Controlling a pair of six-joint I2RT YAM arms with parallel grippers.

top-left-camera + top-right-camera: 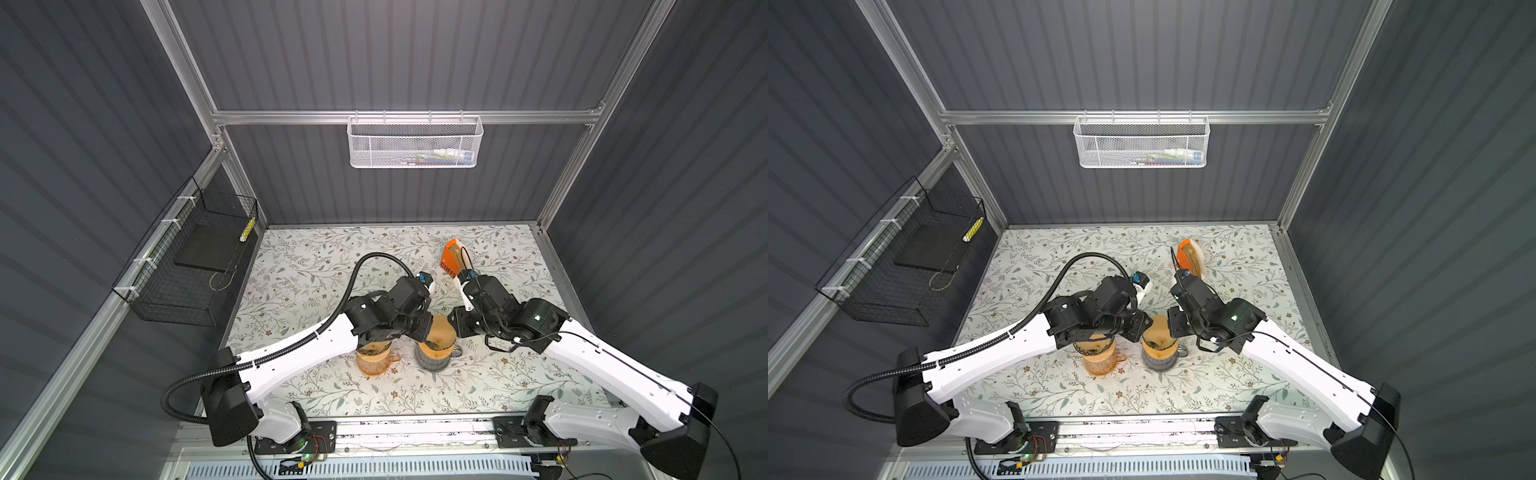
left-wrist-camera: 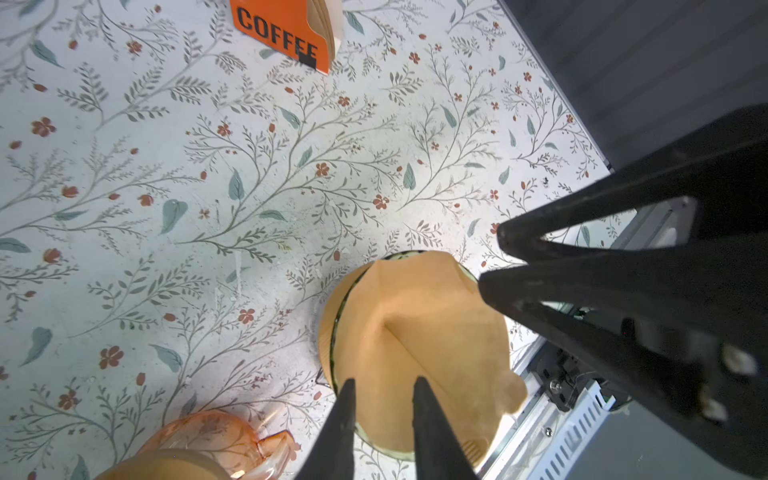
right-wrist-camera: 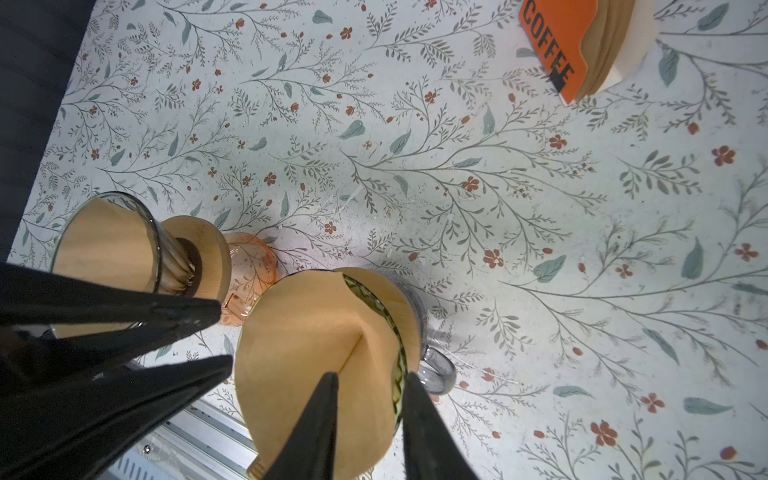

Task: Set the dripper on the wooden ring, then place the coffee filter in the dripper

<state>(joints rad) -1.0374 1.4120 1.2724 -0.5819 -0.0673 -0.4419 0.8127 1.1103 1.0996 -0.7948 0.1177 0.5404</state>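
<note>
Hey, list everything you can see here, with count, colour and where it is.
table: one, floral, under everything
holder: one, orange, back right
spare filters: stack, brown, in holder
drippers: two, glass with wood collars, middle, side by side
filters: two, brown, one in each dripper
cup: one, orange glass, under left dripper
mug: one, grey glass, under right dripper
baskets: two, white on back rail, black on left wall
left gripper: one, black, open, over mug's filter
right gripper: one, black, open, over mug's filter

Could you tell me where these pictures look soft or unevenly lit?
In both top views the tablecloth is bright against dark walls; left wrist view, the left tool is a soft black silhouette; right wrist view, the filter is sharp.
</note>
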